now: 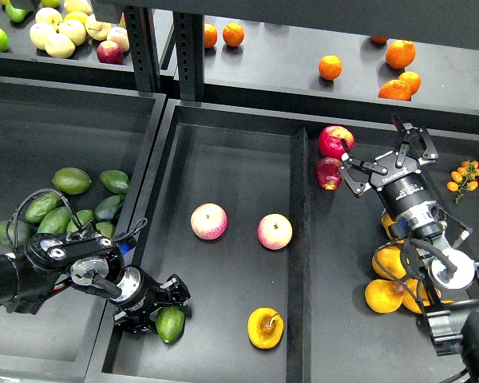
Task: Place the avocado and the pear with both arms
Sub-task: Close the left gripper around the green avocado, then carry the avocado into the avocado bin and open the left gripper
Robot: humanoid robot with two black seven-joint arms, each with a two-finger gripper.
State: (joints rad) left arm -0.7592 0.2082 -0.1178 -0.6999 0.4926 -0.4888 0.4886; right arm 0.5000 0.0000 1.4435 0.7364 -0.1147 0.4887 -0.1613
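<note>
Pear [265, 328] lies in the middle bin [223, 159], near its front edge, dimple up, clear of both grippers. The avocado [170, 324] sits in the same bin's front-left corner, to the left of the pear and apart from it. The left gripper [166, 305] is low over that corner, its dark fingers right against the avocado's upper side; whether they clasp it or have let go cannot be told. The right gripper [387, 155] hangs spread wide and empty over the right bin [343, 319], just beside two red apples [333, 153]. Two pink-yellow apples [241, 226] rest mid-bin, behind the pear and avocado. A pile of avocados [68, 203] fills part of the left bin [32, 120]. Yellow-orange pears [391, 279] lie under the right arm. Tangerines [367, 60] are scattered on the rear shelf.
</note>
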